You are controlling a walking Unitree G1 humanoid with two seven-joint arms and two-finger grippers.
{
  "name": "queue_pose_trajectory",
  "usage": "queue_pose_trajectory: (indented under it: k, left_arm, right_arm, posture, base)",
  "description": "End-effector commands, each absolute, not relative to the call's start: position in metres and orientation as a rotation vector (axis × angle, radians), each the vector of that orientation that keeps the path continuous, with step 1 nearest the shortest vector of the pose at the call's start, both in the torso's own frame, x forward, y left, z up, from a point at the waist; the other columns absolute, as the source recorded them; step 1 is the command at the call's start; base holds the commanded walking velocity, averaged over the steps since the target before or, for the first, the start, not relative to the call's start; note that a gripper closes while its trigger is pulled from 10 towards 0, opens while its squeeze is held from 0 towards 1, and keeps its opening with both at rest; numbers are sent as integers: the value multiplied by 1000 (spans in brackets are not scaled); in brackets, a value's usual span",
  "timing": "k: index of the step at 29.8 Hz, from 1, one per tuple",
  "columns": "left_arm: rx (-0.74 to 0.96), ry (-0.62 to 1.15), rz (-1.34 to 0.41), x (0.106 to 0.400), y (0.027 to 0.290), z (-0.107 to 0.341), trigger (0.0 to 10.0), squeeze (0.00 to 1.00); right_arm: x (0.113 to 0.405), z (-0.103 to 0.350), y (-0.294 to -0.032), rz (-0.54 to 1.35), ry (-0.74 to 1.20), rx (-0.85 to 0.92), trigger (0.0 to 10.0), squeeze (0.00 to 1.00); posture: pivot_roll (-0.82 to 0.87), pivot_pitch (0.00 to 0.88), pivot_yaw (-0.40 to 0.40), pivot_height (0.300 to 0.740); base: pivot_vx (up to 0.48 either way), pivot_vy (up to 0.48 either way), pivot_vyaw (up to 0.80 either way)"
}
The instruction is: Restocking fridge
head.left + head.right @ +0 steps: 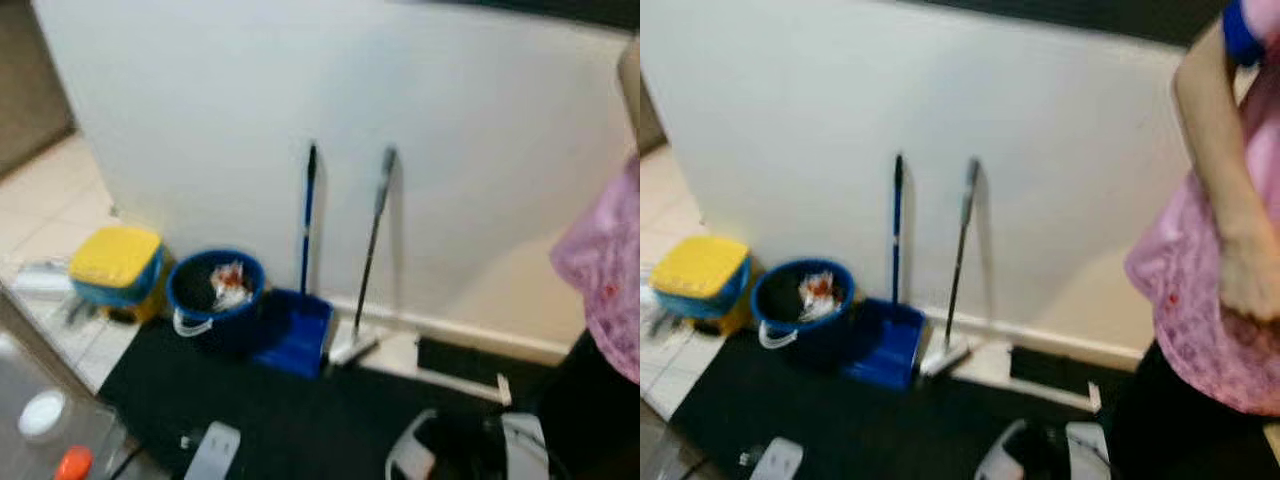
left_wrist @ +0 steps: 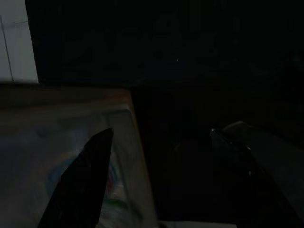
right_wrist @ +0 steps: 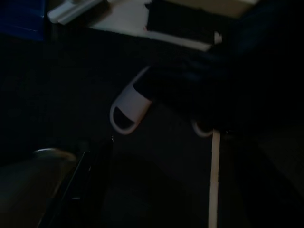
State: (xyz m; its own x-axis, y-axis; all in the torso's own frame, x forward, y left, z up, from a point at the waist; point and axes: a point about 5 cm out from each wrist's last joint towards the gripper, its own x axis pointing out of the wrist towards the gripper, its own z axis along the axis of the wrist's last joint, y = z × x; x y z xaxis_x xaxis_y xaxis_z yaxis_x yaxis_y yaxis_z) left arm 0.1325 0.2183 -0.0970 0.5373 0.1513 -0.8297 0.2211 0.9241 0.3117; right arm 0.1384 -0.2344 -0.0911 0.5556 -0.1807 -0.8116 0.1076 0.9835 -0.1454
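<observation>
– Black mat (image 1: 300,420) covers the floor nearest me, with a grey surface (image 1: 30,370) at the near left carrying a white lid (image 1: 42,413) and an orange cap (image 1: 74,463).

– How are the grippers?

– My left gripper (image 2: 160,133) hangs low with its 2 fingers spread wide and nothing between them. My right gripper (image 3: 109,147) points at the mat too, but that view is too dark for me to tell its state.

– And the fridge?

– I cannot pick one out, nor any food to stock. So I cannot judge how much restocking is done or left; this would fit a walk toward the fridge or a walk away from it.

– What is ahead?

– A person in a pink top (image 1: 1220,320) stands at the near right in white slippers (image 3: 128,111). Farther, at the mat's edge, sits a blue bucket (image 1: 216,290) with rubbish in it, a blue dustpan (image 1: 297,335) touching its right side, and a yellow-lidded box (image 1: 116,262) on pale tiles (image 1: 50,200) to its left.

– And the back?

– 2 long handles lean on a plain white wall (image 1: 250,90): a blue one (image 1: 309,210) rising from the dustpan and a grey one (image 1: 373,240) just right of it. Everything is blurred.
</observation>
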Motion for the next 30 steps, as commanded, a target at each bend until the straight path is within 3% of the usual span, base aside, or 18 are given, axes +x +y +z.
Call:
queue_pose_trajectory:
  k: [1, 30]
  left_arm:
    - [416, 1006, -54, 134, 217, -97, 10000, 0]
    - [422, 1019, -60, 132, 217, -98, 10000, 0]
  right_arm:
    - [139, -90, -238, -188, 964, -82, 10000, 0]
    - [136, -91, -237, -192, 969, -81, 10000, 0]
  posture:
    - [-43, 0, -57, 740]
    - [-50, 0, -54, 740]
  base:
    - [0, 0, -731]
    - [0, 0, -740]
